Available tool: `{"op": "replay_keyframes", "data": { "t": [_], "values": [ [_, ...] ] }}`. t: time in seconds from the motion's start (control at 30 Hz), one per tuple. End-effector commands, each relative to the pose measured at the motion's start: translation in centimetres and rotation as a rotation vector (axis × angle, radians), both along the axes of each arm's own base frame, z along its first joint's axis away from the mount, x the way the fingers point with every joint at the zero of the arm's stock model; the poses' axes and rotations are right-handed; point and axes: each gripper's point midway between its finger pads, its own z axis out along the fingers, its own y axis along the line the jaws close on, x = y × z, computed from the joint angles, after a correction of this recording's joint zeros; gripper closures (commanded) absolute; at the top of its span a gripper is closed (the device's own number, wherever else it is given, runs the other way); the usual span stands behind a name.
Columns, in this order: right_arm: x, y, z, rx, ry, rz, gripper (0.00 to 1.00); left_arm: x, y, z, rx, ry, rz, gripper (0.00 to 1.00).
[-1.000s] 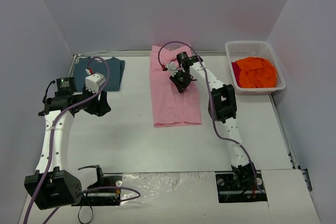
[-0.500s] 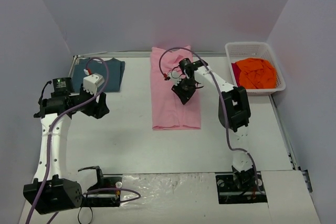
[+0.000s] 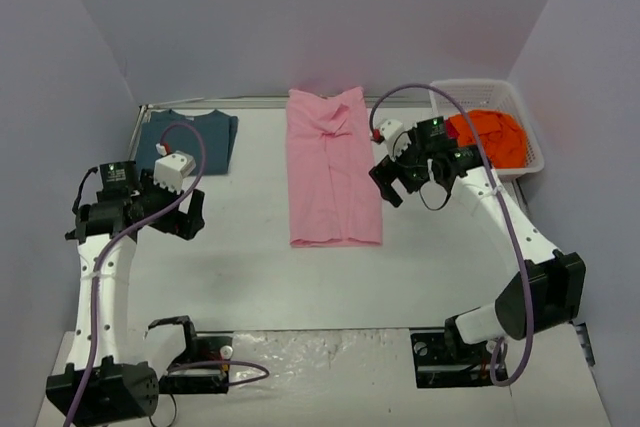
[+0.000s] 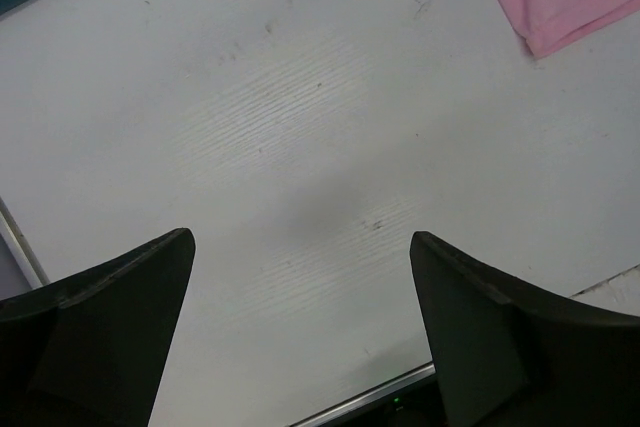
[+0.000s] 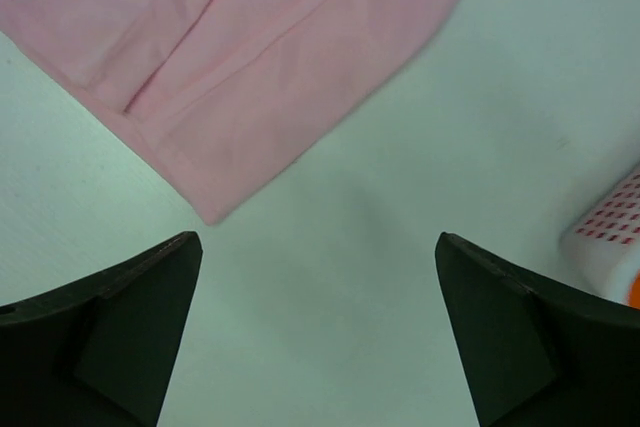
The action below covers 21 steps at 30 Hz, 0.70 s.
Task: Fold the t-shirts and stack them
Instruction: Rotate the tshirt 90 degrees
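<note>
A light pink t-shirt [image 3: 335, 167] lies folded into a long strip in the middle of the table, its collar end at the back. My right gripper [image 3: 397, 183] hovers just right of it, open and empty; in the right wrist view the gripper [image 5: 318, 238] is over bare table, beside the pink shirt's [image 5: 250, 37] corner. A dark teal-blue t-shirt [image 3: 205, 137] lies flat at the back left. My left gripper [image 3: 186, 215] hangs open and empty between the teal and pink shirts. In the left wrist view the gripper [image 4: 300, 238] has only table below it. An orange t-shirt [image 3: 487, 137] lies crumpled in the basket.
The white mesh basket [image 3: 470, 88] stands at the back right, and its corner [image 5: 608, 242] shows close to my right fingers. Purple walls close in the table on three sides. A metal rail [image 3: 250, 102] runs along the back edge.
My right gripper has let go of the pink shirt, opened wide and swung right, off the cloth. My left gripper has opened wider and drifted slightly nearer.
</note>
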Motion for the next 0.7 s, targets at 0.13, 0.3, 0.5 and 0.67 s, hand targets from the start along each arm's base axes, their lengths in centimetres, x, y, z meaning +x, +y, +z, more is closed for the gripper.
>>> {"op": "replay_keyframes", "data": {
  "t": [0.13,0.3,0.5,0.67],
  "values": [
    [0.1,-0.8,-2.9,0.051,0.007,-0.059,0.00,-1.1,1.4,0.4,0.039,-0.143,0.073,0.07],
    [0.5,-2.5,-3.3,0.048,0.019,-0.148,0.00,-2.2,1.2,1.3,0.032,-0.212,0.076,0.05],
    [-0.2,-3.5,0.0,0.199,-0.132,-0.212,0.00,-2.5,0.3,1.9,-0.082,-0.201,0.079,0.05],
    [-0.9,-6.8,-0.7,0.219,-0.146,-0.305,0.00,-2.2,0.4,2.4,-0.128,-0.210,0.094,0.06]
  ]
}}
